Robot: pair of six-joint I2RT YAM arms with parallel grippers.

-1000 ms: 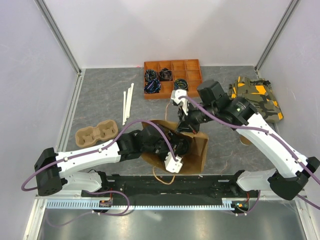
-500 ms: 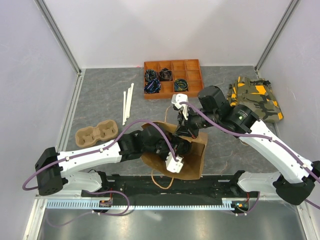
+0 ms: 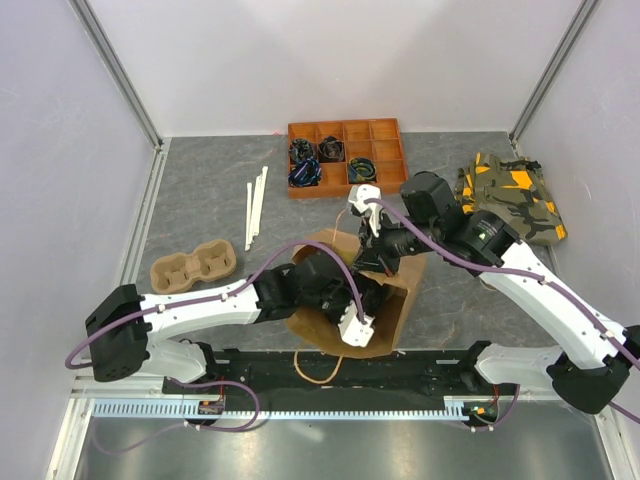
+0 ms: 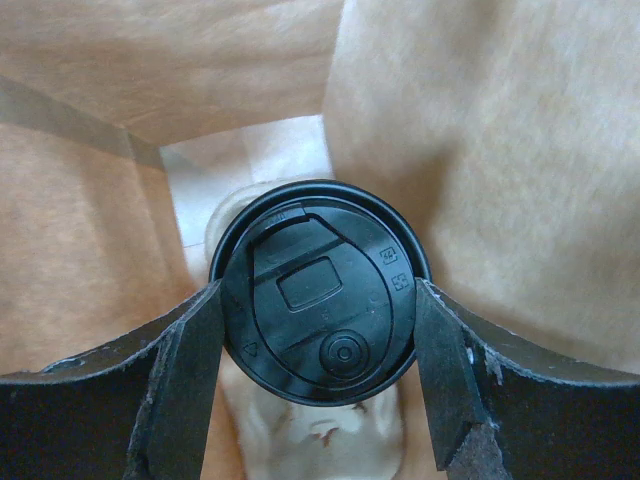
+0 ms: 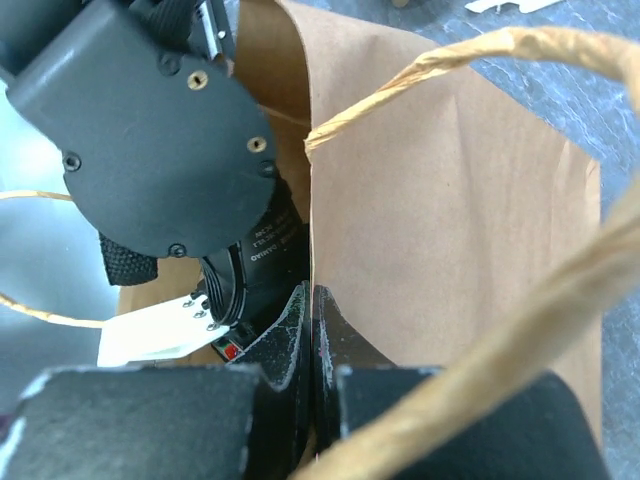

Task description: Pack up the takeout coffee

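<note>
Left wrist view: the left gripper [image 4: 318, 335] hangs inside the open brown kraft paper bag [image 4: 480, 150], its two black fingers [image 4: 185, 370] pressed against opposite sides of the takeout coffee [image 4: 318, 290], a small tan paper cup seen from above and almost wholly hidden beneath its round black plastic lid [image 4: 300, 250]. Whether the cup base already rests on the bag floor cannot be told. Right wrist view: the right gripper [image 5: 312, 320] is pinched closed on the upper edge of one bag wall, holding the mouth open, with the twisted paper handle [image 5: 450, 60] looping across just in front of it. Hazards, as judged from this arrangement: if the cup is let go above the floor it may drop and tip against a wall; the soft, creased floor may leave it leaning even when it is set down; a squeeze acting at rim height could pop the lid or dent the cup; the left wrist, filling much of the mouth, may snag the paper or the handle on its way out and drag the bag over; and if the thin wall slips from the right pinch, the mouth could collapse onto the arm.
</note>
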